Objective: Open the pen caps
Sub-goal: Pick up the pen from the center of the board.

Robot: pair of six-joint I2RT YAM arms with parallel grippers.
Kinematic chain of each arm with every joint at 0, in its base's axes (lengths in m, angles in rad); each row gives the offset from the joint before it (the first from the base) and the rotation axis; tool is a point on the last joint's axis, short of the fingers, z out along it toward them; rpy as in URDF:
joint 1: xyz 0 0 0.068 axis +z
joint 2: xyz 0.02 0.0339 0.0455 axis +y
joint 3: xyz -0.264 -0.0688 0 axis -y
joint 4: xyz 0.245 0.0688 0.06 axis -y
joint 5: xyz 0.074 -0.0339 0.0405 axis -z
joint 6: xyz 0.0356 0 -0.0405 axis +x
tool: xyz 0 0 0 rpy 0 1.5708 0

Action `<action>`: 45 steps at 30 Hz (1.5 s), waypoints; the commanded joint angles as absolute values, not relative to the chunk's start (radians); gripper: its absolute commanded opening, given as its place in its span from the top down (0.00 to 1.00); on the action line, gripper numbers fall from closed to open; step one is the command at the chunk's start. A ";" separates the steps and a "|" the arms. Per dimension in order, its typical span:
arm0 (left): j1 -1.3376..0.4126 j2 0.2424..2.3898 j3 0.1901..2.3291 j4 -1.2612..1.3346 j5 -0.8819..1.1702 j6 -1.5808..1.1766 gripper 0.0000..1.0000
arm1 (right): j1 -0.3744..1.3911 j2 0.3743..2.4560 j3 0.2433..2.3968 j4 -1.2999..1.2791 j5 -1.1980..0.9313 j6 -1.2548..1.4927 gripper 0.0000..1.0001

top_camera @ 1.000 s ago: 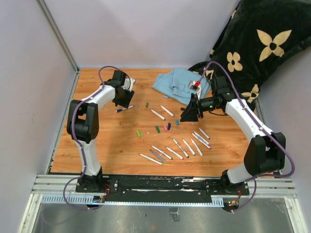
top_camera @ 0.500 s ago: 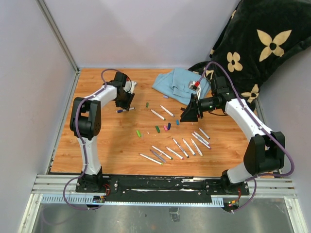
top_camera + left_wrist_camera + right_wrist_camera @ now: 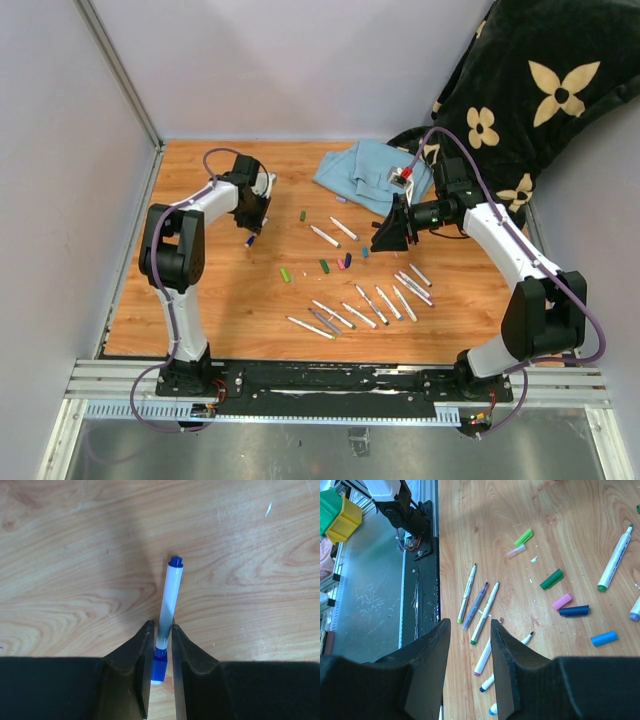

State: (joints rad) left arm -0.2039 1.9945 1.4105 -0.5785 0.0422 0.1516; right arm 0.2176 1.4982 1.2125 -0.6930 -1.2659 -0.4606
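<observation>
The left gripper [image 3: 161, 628] pinched a capped blue pen [image 3: 168, 596]. The open, empty right gripper [image 3: 470, 625] should pull its cap [image 3: 159, 668].

Two matching arms, left arm [image 3: 205, 199] and right arm [image 3: 505, 245]: smooth white tube links, chunky black joint housings [image 3: 170, 262], thin purple cables [image 3: 590, 318] running loose alongside from base to wrist, and matte black wedge-shaped fingers [image 3: 127, 672] with lighter scuffed edges.
</observation>
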 commanded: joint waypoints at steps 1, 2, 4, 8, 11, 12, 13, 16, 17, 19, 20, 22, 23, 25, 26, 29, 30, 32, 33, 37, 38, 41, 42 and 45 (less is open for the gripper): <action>-0.197 1.945 1.373 -0.588 0.048 0.108 0.71 | 0.204 1.500 1.223 -0.722 -1.301 -0.479 0.61; -0.197 1.942 1.366 -0.586 0.043 0.106 0.69 | 0.204 1.500 1.221 -0.722 -1.303 -0.479 0.62; -0.197 1.939 1.351 -0.587 0.026 0.104 0.68 | 0.203 1.500 1.222 -0.722 -1.305 -0.477 0.62; -0.198 1.946 1.339 -0.588 0.023 0.105 0.79 | 0.203 1.499 1.221 -0.722 -1.311 -0.477 0.62; -0.198 1.944 1.344 -0.588 0.027 0.107 0.93 | 0.203 1.497 1.221 -0.722 -1.321 -0.476 0.62; -0.198 1.936 1.347 -0.589 0.026 0.107 0.97 | 0.203 1.498 1.220 -0.722 -1.325 -0.476 0.62; -0.198 1.927 1.350 -0.589 0.024 0.107 0.99 | 0.202 1.499 1.219 -0.722 -1.327 -0.476 0.61; -0.199 1.877 1.357 -0.586 0.007 0.101 1.00 | 0.203 1.494 1.216 -0.723 -1.334 -0.486 0.61; -0.199 1.856 1.358 -0.584 0.005 0.096 1.00 | 0.203 1.491 1.215 -0.726 -1.337 -0.496 0.61; -0.201 1.803 1.349 -0.575 0.035 0.083 1.00 | 0.205 1.478 1.215 -0.746 -1.342 -0.536 0.59; -0.202 1.771 1.341 -0.569 0.069 0.072 1.00 | 0.206 1.472 1.216 -0.754 -1.344 -0.555 0.59; -0.209 1.707 1.305 -0.549 0.164 0.042 1.00 | 0.212 1.454 1.216 -0.770 -1.343 -0.604 0.58; -0.216 1.673 1.282 -0.536 0.217 0.023 1.00 | 0.215 1.441 1.215 -0.778 -1.342 -0.628 0.57; -0.242 1.612 1.232 -0.502 0.345 -0.013 1.00 | 0.222 1.408 1.210 -0.791 -1.338 -0.688 0.55; -0.260 1.585 1.204 -0.483 0.442 -0.037 1.00 | 0.227 1.391 1.202 -0.800 -1.339 -0.732 0.53; -0.333 1.531 1.136 -0.430 0.637 -0.103 1.00 | 0.253 1.312 1.143 -0.809 -1.310 -0.944 0.42; -0.360 1.527 1.120 -0.414 0.681 -0.123 1.00 | 0.266 1.278 1.117 -0.794 -1.277 -0.999 0.36; -0.426 1.531 1.103 -0.399 0.757 -0.141 1.00 | 0.298 1.207 1.049 -0.739 -1.209 -1.108 0.29; -0.472 1.540 1.101 -0.401 0.775 -0.147 1.00 | 0.314 1.172 1.013 -0.698 -1.175 -1.146 0.25; -0.587 1.581 1.125 -0.403 0.830 -0.145 1.00 | 0.412 1.032 0.879 -0.581 -0.996 -1.321 0.11; -0.603 1.594 1.133 -0.404 0.841 -0.145 1.00 | 0.440 1.022 0.858 -0.571 -0.946 -1.356 0.11; -0.647 1.637 1.165 -0.424 0.855 -0.145 1.00 | 0.512 1.031 0.845 -0.567 -0.798 -1.395 0.16; -0.663 1.652 1.180 -0.439 0.853 -0.137 1.00 | 0.540 1.031 0.836 -0.556 -0.747 -1.404 0.18; -0.698 1.700 1.216 -0.478 0.857 -0.112 1.00 | 0.622 1.028 0.801 -0.515 -0.615 -1.441 0.22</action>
